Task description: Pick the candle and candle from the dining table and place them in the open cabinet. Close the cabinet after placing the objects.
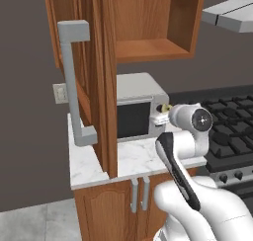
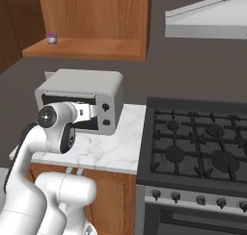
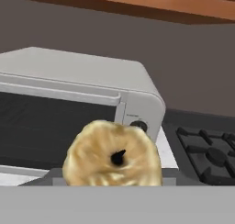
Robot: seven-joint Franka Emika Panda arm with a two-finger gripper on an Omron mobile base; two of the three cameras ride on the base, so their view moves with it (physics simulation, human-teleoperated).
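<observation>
Golden-yellow stubby candle [image 3: 112, 156] sits clamped in the gripper [image 1: 161, 114] before the grey microwave [image 2: 91, 101]; reddish-brown wall cabinet [image 1: 148, 47] stands open, a small purple-and-white candle inside, door unclosed.

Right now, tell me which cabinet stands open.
The wall cabinet: its door, with the long bar handle, is swung out, baring the shelf. The low cabinet with two short handles is shut.
</observation>
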